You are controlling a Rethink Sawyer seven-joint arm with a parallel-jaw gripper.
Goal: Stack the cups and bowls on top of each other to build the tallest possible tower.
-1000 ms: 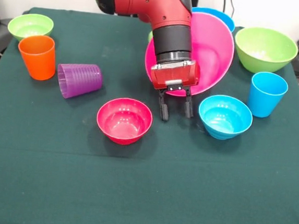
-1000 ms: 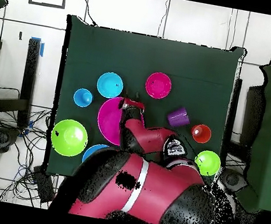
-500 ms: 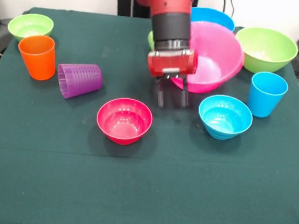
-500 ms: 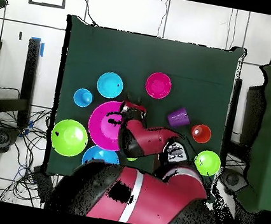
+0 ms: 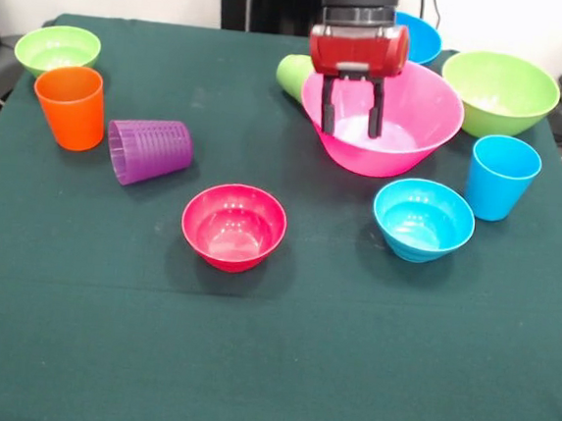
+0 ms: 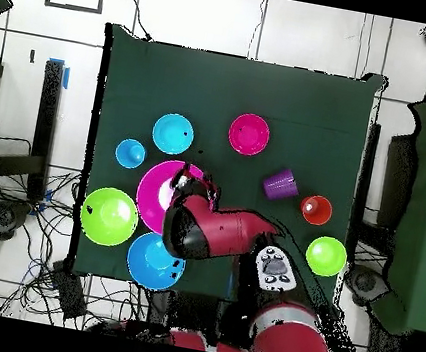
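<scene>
The gripper (image 5: 351,108) hangs at upper centre of the front view, its fingers parted and empty, tips inside the large pink bowl (image 5: 416,134), which sits upright and holds nothing else. A light green cup (image 5: 293,74) lies tipped at its left rim. Lower centre, the red bowl (image 5: 233,224) and light blue bowl (image 5: 423,218) stand empty. At left, the purple cup (image 5: 150,150) lies on its side beside the upright orange cup (image 5: 71,105).

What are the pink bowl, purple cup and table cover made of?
Pink bowl: looks like glossy plastic, with bright highlights inside. Purple cup: likely translucent plastic, faintly ribbed wall. Table cover: seems dark green cloth, matte, no shine.
</scene>
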